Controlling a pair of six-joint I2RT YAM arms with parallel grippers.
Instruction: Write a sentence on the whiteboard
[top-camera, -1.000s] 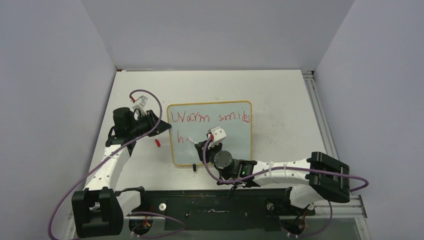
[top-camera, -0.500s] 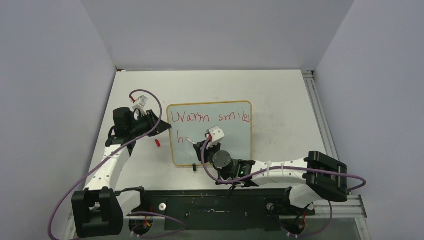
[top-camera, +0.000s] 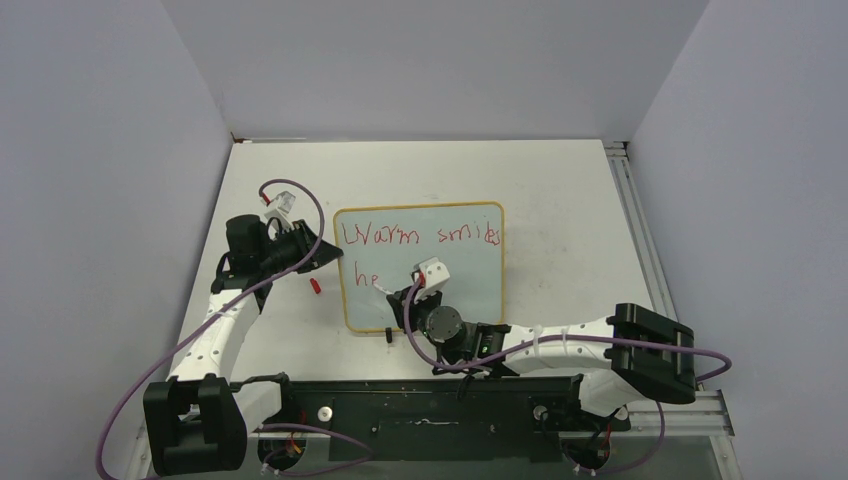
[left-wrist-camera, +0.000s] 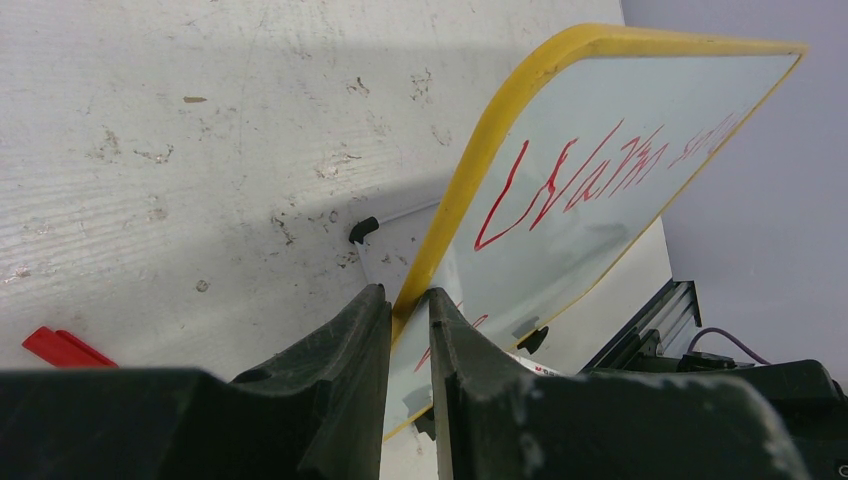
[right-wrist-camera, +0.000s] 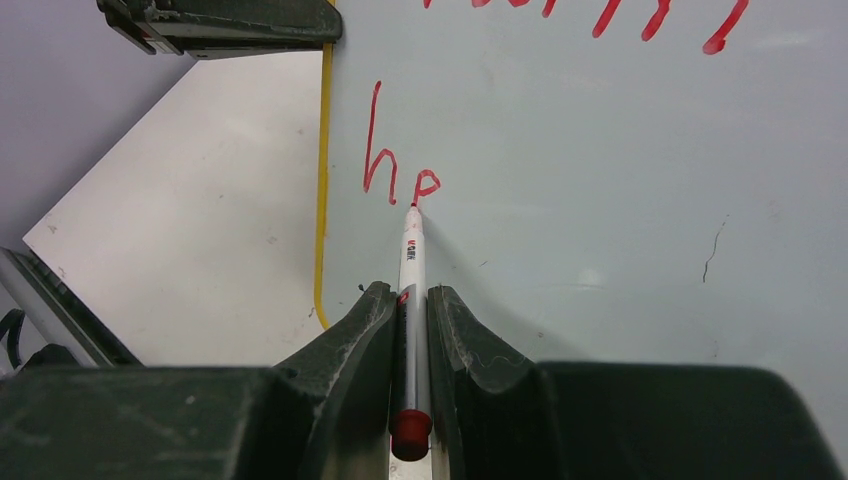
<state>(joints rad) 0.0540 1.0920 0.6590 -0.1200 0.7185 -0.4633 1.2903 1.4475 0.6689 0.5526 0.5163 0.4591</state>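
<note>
The whiteboard (top-camera: 470, 270) lies mid-table, pale with a yellow frame (left-wrist-camera: 500, 130). The sentence (top-camera: 420, 236) in red reads "Warm smiles" on the top line and "he" (right-wrist-camera: 400, 170) below. My left gripper (left-wrist-camera: 409, 300) is shut on the board's left edge; it shows in the top view (top-camera: 325, 252) too. My right gripper (right-wrist-camera: 411, 295) is shut on a white marker (right-wrist-camera: 412, 260) with a red end. The marker's tip touches the board at the foot of the "e". In the top view the right gripper (top-camera: 408, 296) sits over the board's lower left.
A red marker cap (top-camera: 314, 286) lies on the table left of the board, also in the left wrist view (left-wrist-camera: 65, 348). The board's black feet (top-camera: 387, 331) stand at its near edge. Grey walls enclose the table; a metal rail (top-camera: 640, 240) runs along the right.
The marker has drawn an "e" after the "h" on the second line. The right gripper shifted slightly toward the near edge. The left arm has not moved.
</note>
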